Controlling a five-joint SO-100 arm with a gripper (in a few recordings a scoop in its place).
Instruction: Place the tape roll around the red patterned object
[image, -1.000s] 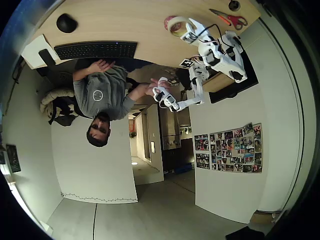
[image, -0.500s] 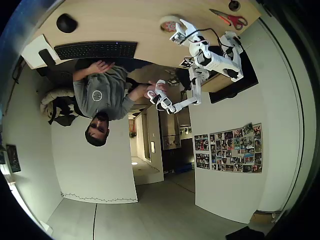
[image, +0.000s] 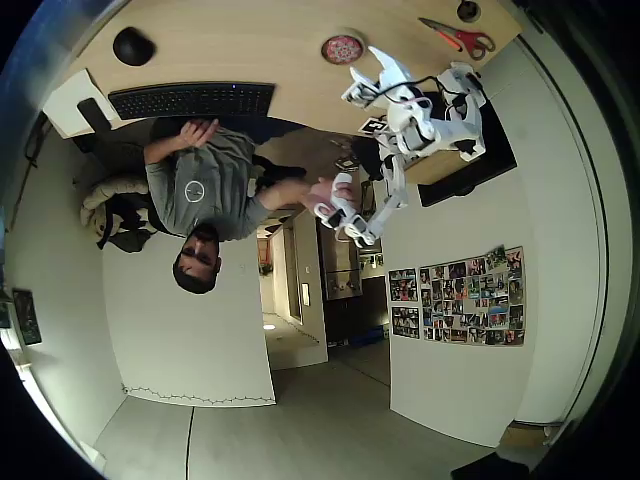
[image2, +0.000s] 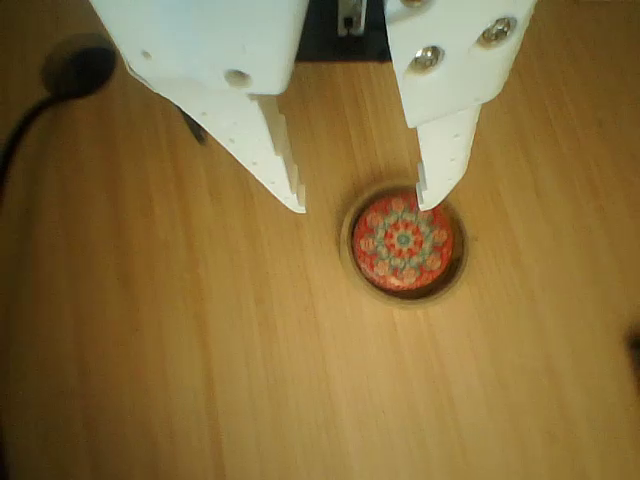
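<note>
No writing can be read. The tape roll (image2: 404, 243) rings the red patterned object (image2: 403, 241), a red disc with a green-and-orange mandala, on the wooden tabletop (image2: 200, 350). The gripper (image2: 365, 200) hangs spread apart above them, empty.

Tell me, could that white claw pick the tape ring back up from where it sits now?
Probably yes. The end effector hangs open just above the tape roll, which lies flat around the red patterned object, with bare table around it and nothing between.
</note>
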